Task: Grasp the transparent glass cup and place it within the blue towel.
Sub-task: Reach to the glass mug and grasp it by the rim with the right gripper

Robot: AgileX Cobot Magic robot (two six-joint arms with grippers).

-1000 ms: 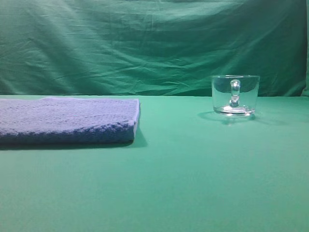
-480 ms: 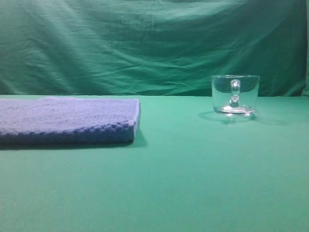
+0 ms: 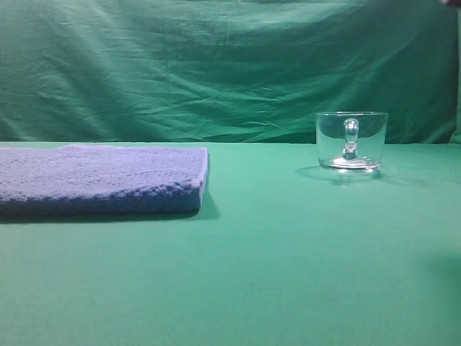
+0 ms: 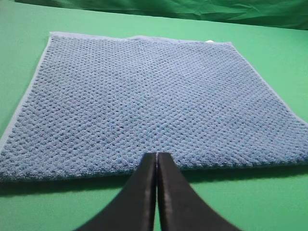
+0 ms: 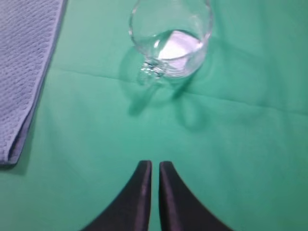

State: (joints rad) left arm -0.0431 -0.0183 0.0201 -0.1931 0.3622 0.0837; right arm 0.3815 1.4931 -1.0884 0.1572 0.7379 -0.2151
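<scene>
exterior high view shows me the transparent glass cup (image 3: 351, 141) upright on the green counter (image 3: 288, 274), well apart from the blue towel (image 3: 101, 179) at left. my right end effector (image 5: 155, 166) sits short of the cup, jaws a narrow slit apart, empty. my left end effector (image 4: 156, 159) is pressed closed at the towel's near edge.

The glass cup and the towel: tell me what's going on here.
Nothing is being handled yet. The transparent glass cup stands upright on the green table cover, handle toward the high camera, well apart from the blue towel, which lies flat and bare. The right pincer hangs above the cover short of the cup, tips slightly apart and holding nothing. The left pincer hangs at the towel's near edge, tips pressed together, also empty.
</scene>
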